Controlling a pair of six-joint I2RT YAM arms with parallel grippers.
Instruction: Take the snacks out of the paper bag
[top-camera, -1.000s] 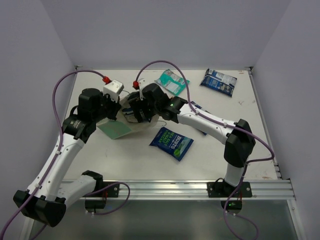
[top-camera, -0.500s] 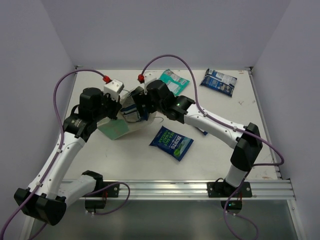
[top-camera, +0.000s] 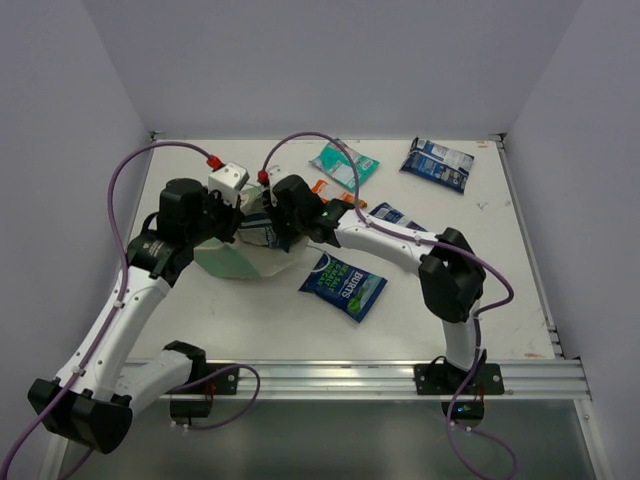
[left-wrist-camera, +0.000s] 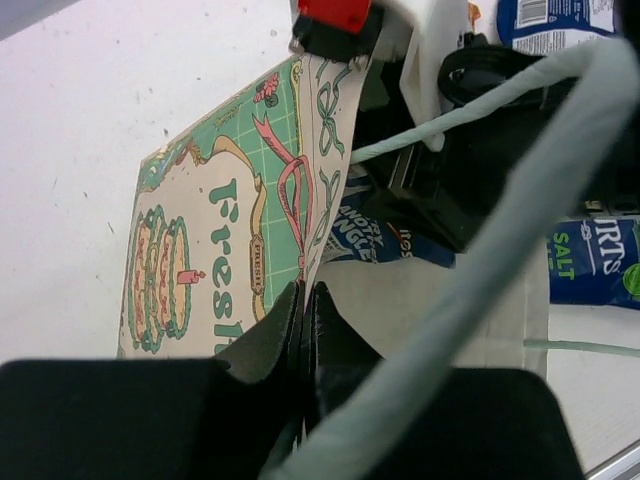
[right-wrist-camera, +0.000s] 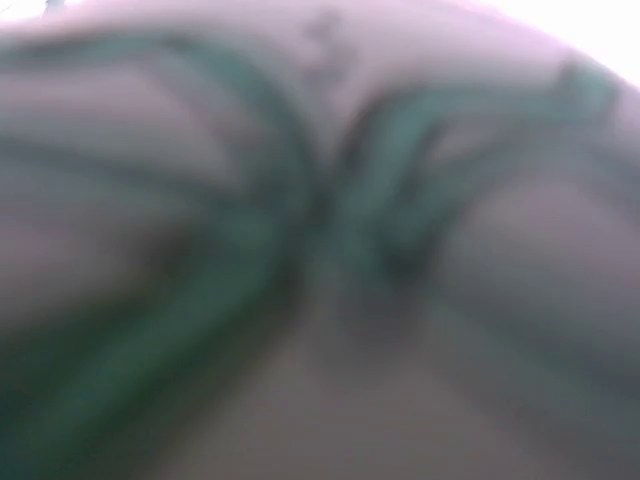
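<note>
A mint-green paper bag (top-camera: 230, 262) lies on its side on the white bench (top-camera: 250, 320), around 9 o'clock from centre, its mouth facing 3 o'clock. The left end effector (left-wrist-camera: 305, 300) pinches the bag's upper wall edge. The right end effector (top-camera: 264, 226) reaches into the mouth; I cannot tell whether it is spread or gripping. A dark blue packet (left-wrist-camera: 380, 238) lies inside. A blue packet (top-camera: 343, 285) rests at the bag's 4 o'clock and a teal packet (top-camera: 343, 164) at its 1 o'clock.
</note>
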